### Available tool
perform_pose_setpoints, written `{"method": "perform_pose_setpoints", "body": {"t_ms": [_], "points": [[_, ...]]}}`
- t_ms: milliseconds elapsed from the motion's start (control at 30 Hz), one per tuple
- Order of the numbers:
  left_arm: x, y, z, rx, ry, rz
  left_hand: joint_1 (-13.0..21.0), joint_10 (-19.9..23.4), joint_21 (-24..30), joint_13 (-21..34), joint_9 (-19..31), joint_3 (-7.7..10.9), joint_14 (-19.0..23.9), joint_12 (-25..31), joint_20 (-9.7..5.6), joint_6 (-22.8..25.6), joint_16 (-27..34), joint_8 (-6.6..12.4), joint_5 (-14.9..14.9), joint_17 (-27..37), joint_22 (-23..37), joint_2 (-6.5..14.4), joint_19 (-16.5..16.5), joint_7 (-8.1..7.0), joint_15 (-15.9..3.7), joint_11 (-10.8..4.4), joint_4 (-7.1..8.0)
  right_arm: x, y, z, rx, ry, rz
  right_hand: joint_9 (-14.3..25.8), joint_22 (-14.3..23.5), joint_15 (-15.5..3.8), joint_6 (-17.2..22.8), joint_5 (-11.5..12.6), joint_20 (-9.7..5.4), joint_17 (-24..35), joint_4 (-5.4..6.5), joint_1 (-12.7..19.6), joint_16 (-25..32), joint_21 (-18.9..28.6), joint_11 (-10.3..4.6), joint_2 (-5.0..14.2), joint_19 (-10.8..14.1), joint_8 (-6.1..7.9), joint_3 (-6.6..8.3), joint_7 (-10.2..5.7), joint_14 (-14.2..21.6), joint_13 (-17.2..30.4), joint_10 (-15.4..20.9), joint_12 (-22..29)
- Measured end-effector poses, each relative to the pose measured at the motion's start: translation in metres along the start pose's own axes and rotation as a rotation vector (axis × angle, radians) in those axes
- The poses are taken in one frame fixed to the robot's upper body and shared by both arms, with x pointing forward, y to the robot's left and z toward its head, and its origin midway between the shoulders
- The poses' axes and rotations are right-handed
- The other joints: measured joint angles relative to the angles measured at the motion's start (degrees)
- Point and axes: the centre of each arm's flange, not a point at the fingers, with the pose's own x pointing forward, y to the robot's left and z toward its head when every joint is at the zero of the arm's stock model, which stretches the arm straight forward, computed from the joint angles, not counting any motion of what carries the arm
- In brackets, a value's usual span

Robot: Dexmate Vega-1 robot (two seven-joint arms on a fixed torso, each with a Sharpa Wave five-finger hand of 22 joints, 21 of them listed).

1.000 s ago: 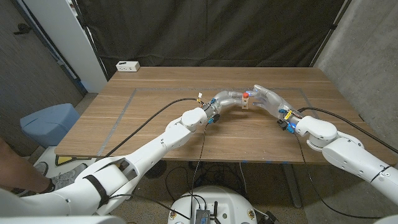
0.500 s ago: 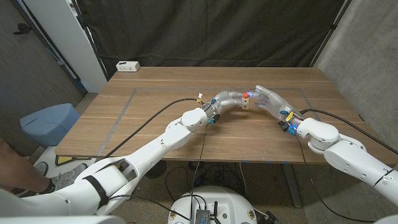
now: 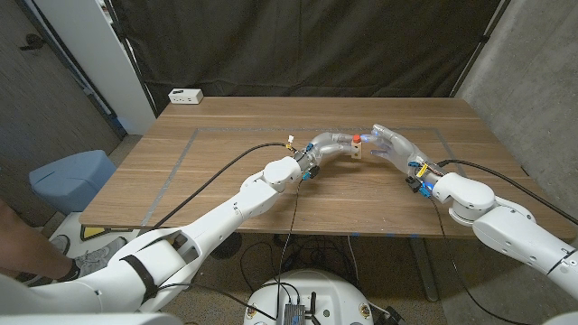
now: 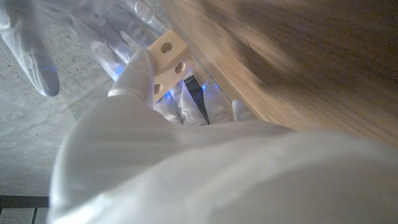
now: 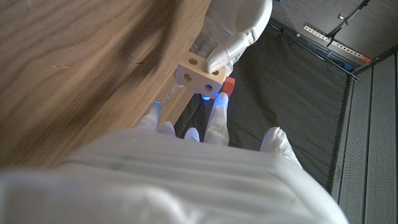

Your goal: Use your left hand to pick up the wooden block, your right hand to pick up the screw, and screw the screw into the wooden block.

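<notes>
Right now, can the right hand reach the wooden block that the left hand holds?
Probably yes. The right hand is already at the wooden block, which the left hand holds above the table; nothing stands between them.

pale wooden block (image 5: 200,76) with holes, mid-table, red-headed screw (image 5: 228,85) in its top

Wooden table (image 3: 226,144): brown plank top with a faint pale line marked along its left side. White power strip (image 3: 185,96) at its far left corner. Black curtain (image 3: 298,41) hanging behind the far edge. Grey wall (image 3: 533,81) beyond the right edge. White panel (image 3: 86,54) at left. Blue bin (image 3: 72,176) on the floor off the near left corner.
</notes>
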Motion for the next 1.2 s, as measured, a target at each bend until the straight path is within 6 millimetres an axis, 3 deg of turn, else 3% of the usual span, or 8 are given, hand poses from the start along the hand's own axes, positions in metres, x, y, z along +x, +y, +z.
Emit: {"method": "perform_pose_setpoints", "body": {"t_ms": [600,1200], "points": [[-0.0004,0.0000,-0.0027,-0.003,0.005,-0.003,0.00,-0.09,0.00,0.00,0.02,0.09,0.00,0.00,0.00,-0.01,0.00,-0.09,-0.06,0.00,0.00,0.00,0.00,0.01,0.00,0.09,-0.09,-0.0019,0.0025,0.0039,-0.011,0.008,0.017,0.03,0.01,-0.66,4.60,0.00,-0.21,-0.28,-0.24,0.45,0.15,0.00,-1.01,0.45,1.02,1.27,0.24,1.52,0.21,0.01,2.44,0.02],[0.0008,0.0025,-0.0008,-0.001,0.000,-0.003,0.00,-0.09,0.00,0.00,0.01,0.17,0.00,0.00,0.00,-0.01,0.00,-0.11,0.00,0.00,0.00,0.00,0.00,0.01,0.00,0.09,-0.17,-0.0005,0.0002,0.0064,-0.010,-0.009,0.001,-0.13,0.01,-0.74,6.13,0.00,-0.92,-0.27,-0.71,0.67,0.49,0.45,-0.40,0.67,2.36,1.27,0.71,1.62,0.30,0.01,4.48,0.02]]}}
